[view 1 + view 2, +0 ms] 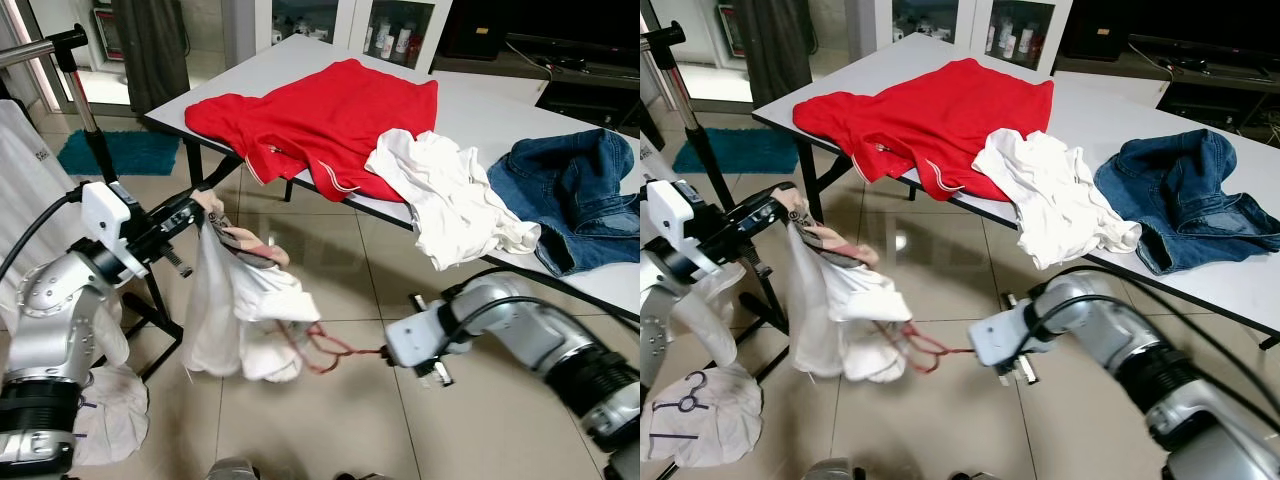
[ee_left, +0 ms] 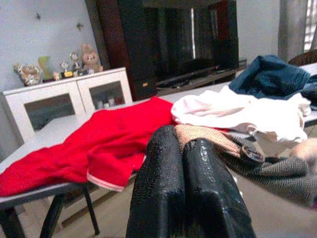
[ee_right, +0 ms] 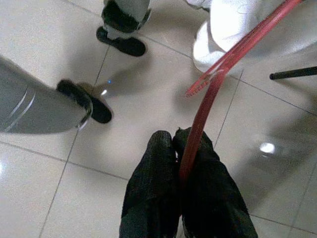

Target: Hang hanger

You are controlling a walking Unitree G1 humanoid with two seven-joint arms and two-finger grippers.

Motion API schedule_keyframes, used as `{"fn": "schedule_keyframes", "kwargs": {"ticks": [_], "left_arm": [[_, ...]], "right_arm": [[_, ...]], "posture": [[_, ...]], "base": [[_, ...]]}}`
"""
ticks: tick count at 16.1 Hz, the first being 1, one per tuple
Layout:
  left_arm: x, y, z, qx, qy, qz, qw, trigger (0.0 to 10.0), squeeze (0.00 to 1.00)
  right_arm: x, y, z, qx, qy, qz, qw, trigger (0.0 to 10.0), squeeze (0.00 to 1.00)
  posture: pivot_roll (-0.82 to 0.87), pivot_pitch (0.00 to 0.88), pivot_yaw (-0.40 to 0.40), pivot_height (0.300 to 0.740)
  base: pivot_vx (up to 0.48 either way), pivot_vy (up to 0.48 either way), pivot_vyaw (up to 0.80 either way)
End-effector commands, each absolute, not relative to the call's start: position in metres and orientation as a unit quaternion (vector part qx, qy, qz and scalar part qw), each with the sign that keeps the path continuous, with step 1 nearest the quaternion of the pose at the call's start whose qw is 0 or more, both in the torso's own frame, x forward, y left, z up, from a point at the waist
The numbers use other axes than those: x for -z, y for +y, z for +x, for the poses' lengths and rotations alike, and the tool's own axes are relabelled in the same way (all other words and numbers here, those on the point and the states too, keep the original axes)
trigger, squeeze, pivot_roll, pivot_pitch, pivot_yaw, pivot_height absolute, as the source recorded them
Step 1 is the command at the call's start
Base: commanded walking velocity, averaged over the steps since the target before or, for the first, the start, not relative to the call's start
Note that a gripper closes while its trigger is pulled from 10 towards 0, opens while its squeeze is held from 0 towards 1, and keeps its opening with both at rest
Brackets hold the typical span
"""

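Leftmost, a black garment rack pole (image 1: 88, 110) stood on the tiled floor (image 1: 330, 420) with a teal rug (image 1: 118, 152) behind it, and a pale cloth (image 1: 112, 412) lay at the rack's foot; the left hand (image 1: 196, 208) was raised above the floor, its fingers (image 2: 183, 193) pressed together on the herringbone collar of a white garment (image 1: 240, 310), which drooped in a bundle below it; a red hanger (image 1: 335, 350) stuck out of that bundle, stretched across to the right hand (image 1: 388, 352), whose fingers (image 3: 163, 198) were clamped on the hanger's thin red wire low over the tiles; behind both arms a white table (image 1: 480, 100) carried a spread red shirt (image 1: 320, 120), then a crumpled white shirt (image 1: 450, 195), then folded blue jeans (image 1: 580, 190) at the far right; beyond the table stood a white glass-doored cabinet (image 2: 64, 99) with small figurines on top, and a dark TV unit (image 2: 193, 39).
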State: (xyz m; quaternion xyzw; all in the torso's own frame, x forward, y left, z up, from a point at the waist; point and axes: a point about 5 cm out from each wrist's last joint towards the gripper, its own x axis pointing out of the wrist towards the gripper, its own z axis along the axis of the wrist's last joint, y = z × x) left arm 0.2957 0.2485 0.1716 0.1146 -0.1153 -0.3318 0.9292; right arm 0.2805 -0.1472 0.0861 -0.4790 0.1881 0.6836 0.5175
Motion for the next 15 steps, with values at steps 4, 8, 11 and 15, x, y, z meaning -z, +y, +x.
{"fn": "schedule_keyframes", "kwargs": {"ticks": [4, 8, 11, 15], "left_arm": [[-0.199, 0.257, 0.299, 0.265, -0.175, 0.139, 0.938, 0.0, 0.00], [-0.198, 0.221, 0.299, 0.329, -0.178, 0.185, 0.909, 0.0, 0.00], [-0.207, 0.214, 0.308, 0.328, -0.194, 0.216, 0.899, 0.0, 0.00], [-0.205, 0.209, 0.316, 0.317, -0.195, 0.191, 0.908, 0.0, 0.00]], "right_arm": [[-0.075, -0.150, 0.280, -0.679, 0.193, -0.493, 0.510, 0.0, 0.00], [-0.083, -0.114, 0.283, -0.689, 0.106, -0.505, 0.509, 0.0, 0.00], [-0.077, -0.094, 0.284, -0.692, 0.094, -0.533, 0.477, 0.0, 0.00], [-0.076, -0.069, 0.296, -0.659, 0.074, -0.588, 0.464, 0.0, 0.00]], "posture": [[0.10, 0.039, -0.093, 0.740], [0.10, 0.030, -0.087, 0.740], [0.10, 0.029, -0.088, 0.740], [0.10, 0.026, -0.084, 0.740]], "base": [[0.000, 0.000, 0.00], [0.000, 0.000, 0.00], [0.000, 0.000, 0.00], [0.000, 0.000, 0.00]]}}
